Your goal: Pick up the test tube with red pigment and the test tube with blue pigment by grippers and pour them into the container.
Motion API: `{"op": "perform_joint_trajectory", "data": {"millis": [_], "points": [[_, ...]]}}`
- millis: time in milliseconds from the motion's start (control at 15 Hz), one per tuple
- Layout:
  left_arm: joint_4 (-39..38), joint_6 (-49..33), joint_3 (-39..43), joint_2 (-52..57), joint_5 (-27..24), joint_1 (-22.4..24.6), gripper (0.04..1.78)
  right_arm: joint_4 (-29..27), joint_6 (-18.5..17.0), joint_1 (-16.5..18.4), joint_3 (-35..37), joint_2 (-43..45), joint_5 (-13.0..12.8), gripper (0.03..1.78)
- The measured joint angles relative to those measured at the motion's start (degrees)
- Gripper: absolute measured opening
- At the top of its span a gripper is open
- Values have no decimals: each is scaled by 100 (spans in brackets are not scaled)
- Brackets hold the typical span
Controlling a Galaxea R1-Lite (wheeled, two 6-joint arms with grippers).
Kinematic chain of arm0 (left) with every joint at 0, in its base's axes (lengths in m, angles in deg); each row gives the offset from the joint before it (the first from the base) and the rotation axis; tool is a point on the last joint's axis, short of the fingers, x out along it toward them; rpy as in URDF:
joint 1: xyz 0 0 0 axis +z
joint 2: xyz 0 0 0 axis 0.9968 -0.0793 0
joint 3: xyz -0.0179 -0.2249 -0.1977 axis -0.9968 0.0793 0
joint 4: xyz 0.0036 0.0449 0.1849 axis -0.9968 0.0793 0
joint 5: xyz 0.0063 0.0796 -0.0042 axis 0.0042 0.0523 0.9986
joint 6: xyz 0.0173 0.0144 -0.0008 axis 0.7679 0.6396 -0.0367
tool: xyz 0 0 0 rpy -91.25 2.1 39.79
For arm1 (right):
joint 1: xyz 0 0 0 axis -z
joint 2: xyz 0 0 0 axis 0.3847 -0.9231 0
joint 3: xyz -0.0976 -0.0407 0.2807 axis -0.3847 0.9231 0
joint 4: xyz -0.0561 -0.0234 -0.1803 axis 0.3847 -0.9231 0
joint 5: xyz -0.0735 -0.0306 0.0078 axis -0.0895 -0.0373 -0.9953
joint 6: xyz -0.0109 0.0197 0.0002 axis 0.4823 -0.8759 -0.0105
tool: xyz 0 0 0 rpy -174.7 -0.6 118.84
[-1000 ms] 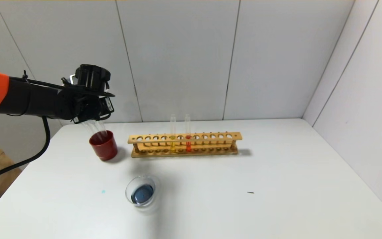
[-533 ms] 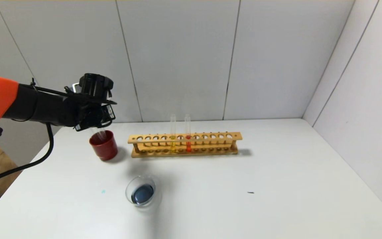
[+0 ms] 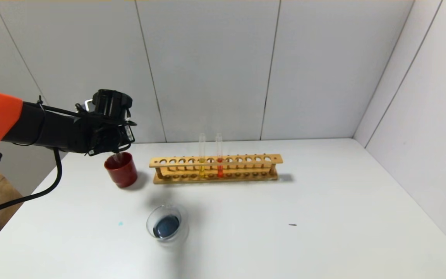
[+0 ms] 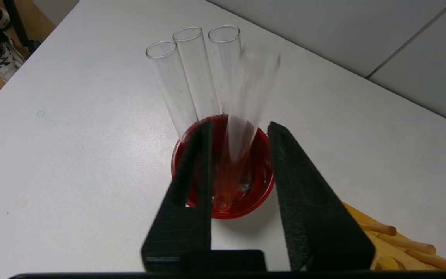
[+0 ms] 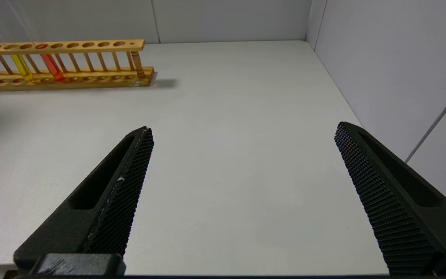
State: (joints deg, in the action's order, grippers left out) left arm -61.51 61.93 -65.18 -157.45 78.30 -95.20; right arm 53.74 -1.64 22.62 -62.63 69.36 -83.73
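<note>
A dark red cup [image 3: 121,169] is sitting beside a tan wooden rack [image 3: 215,168] showing one yellow tube [image 3: 201,159] and one orange-red tube [image 3: 219,157]. The clear glass dish [image 3: 166,224] is holding dark blue liquid, and the black fingers [image 5: 122,193] are showing a fine dotted texture.

The left gripper [image 4: 238,131] is hovering with fingers spread over a dark red cup [image 4: 263,190] holding three empty tubes [image 4: 198,73] and a blurred fourth.
</note>
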Motion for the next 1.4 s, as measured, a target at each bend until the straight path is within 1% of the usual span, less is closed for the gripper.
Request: {"op": "perform_joint_trajectory", "data": {"millis": [67,200,333,400,533,667,867,1067,1200,1400], "points": [[0,30,20,30,4,0,71,0,2,0,0,0,0,171],[5,44,44,91,-2,-2,108,5,2,0,0,0,2,171],[16,55,72,155,2,-6,139,0,2,0,0,0,5,171],[16,118,91,211,0,-6,151,5,0,0,0,0,2,171],[16,301,133,371,0,-11,168,2,2,0,0,0,5,171],[39,433,171,596,-5,-24,174,2,0,0,0,0,0,171],[50,756,397,1136,-9,-61,174,2,2,0,0,0,2,171],[50,1342,824,1848,-20,-102,174,2,2,0,0,0,2,171],[66,1858,1111,2448,-197,-69,174,2,2,0,0,0,2,171],[129,2581,1598,3363,-714,193,174,0,4,0,0,0,5,171]]}}
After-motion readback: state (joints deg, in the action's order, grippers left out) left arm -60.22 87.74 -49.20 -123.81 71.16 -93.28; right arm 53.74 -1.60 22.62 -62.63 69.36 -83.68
